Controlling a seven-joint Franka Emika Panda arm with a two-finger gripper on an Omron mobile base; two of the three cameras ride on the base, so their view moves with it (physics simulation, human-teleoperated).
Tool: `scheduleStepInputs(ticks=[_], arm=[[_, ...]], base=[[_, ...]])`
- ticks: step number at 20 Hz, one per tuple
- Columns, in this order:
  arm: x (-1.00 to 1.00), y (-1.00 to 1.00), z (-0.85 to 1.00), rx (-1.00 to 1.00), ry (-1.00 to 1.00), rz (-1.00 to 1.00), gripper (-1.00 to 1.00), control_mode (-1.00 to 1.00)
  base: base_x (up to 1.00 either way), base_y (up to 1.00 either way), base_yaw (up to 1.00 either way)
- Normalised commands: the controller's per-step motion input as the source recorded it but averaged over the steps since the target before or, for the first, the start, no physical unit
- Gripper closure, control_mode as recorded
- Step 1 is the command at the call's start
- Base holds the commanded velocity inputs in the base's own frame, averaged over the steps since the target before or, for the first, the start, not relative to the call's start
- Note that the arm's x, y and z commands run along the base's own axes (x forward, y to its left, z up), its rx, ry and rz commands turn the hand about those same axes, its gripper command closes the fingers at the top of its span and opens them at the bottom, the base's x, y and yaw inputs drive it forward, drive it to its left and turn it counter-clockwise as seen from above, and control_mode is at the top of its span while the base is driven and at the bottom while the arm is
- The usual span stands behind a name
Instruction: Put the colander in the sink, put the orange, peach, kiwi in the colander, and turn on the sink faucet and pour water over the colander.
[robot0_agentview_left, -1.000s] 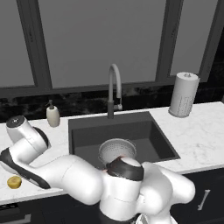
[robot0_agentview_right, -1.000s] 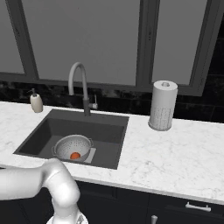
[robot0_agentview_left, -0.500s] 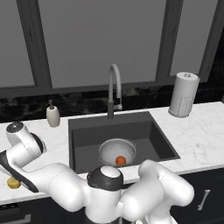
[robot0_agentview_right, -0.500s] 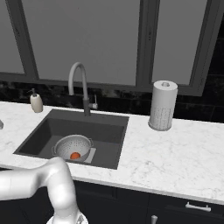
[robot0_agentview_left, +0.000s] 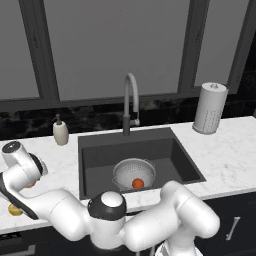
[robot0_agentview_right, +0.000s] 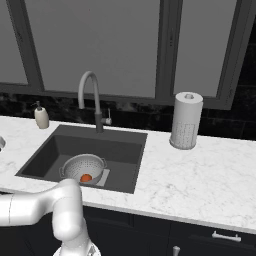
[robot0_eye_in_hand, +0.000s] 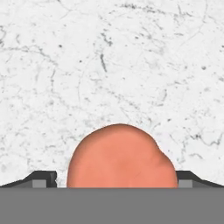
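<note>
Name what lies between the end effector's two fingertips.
The peach lies between them on the marble counter, seen in the hand view; the open fingertips flank it.

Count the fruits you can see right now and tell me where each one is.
3: the orange lies in the colander; the peach sits on the counter between the open gripper fingertips; the kiwi lies on the counter's left, partly hidden.

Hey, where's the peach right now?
The peach lies on the white marble counter left of the sink, between the open gripper's fingertips in the hand view, with the kiwi close by.
</note>
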Motion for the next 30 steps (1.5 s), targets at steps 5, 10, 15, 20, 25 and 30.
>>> scheduleStepInputs(ticks=[5,10,15,20,25,30], arm=[[0.09,0.02,-0.26,-0.02,0.00,0.00,-1.00,-1.00],[0.00,0.00,-0.27,-0.02,0.00,0.00,1.00,-1.00],[-0.05,-0.31,-0.13,0.00,-0.02,-0.02,1.00,-1.00],[-0.15,-0.69,0.13,0.00,-0.14,-0.10,1.00,-1.00],[-0.08,-0.98,0.22,0.01,-0.13,-0.20,1.00,-1.00],[-0.06,-1.00,0.31,0.06,-0.10,-0.21,1.00,-1.00]], base=[[0.00,0.00,0.00],[0.00,0.00,0.00],[0.00,0.00,0.00],[0.00,0.00,0.00],[0.00,0.00,0.00],[0.00,0.00,0.00]])
